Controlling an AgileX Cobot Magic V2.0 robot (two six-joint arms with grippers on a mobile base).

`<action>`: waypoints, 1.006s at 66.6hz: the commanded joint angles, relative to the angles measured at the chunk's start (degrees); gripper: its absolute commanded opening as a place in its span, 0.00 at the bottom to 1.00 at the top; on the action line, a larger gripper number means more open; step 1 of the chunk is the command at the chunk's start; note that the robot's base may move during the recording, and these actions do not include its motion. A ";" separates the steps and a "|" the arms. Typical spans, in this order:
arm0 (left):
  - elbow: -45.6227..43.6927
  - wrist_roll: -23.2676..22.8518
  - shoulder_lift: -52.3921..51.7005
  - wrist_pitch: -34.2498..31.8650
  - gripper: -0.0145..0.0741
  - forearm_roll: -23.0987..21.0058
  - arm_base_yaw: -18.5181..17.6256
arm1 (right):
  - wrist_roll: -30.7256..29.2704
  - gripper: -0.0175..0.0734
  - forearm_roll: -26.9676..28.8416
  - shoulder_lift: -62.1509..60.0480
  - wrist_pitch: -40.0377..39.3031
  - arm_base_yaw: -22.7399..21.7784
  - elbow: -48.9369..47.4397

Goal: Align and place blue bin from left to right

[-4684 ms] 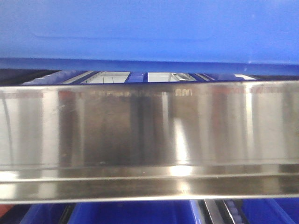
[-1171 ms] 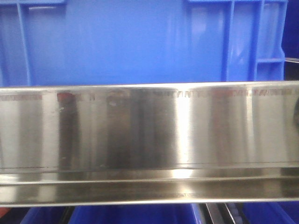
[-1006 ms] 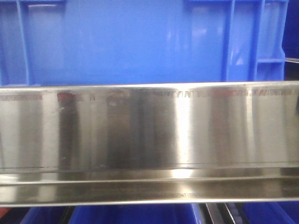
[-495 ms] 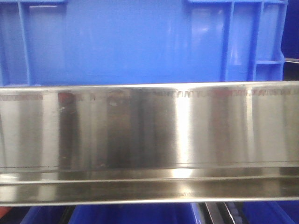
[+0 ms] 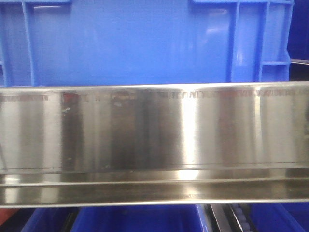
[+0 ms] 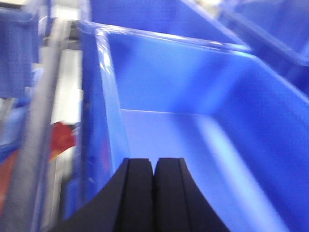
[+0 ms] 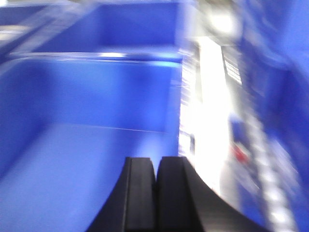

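Observation:
In the front view the blue bin (image 5: 130,43) fills the top, its smooth side wall and corner ribs rising behind a steel rail. The left wrist view looks down into the blue bin (image 6: 193,87). There my left gripper (image 6: 154,162) is shut with nothing between its fingers, hanging inside close to the bin's left wall. My right gripper (image 7: 156,162) is also shut and empty, inside the blue bin (image 7: 96,96) near its right wall. Both wrist views are blurred. Neither gripper shows in the front view.
A wide polished steel rail (image 5: 154,130) crosses the front view. More blue bins (image 5: 135,220) sit below it beside a roller track (image 5: 236,217). Another blue bin (image 6: 159,17) stands behind the first. A red patch (image 6: 63,137) lies outside the left wall.
About five seconds ago the bin hung above the rail with its underside showing; now it sits low behind the rail. Over the last second its right corner ribs drifted slightly left.

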 commanded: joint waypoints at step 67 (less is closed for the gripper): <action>29.18 0.11 -28.87 -21.36 0.04 1.44 -0.18 | -6.44 0.11 -2.19 -38.78 -23.80 0.16 39.38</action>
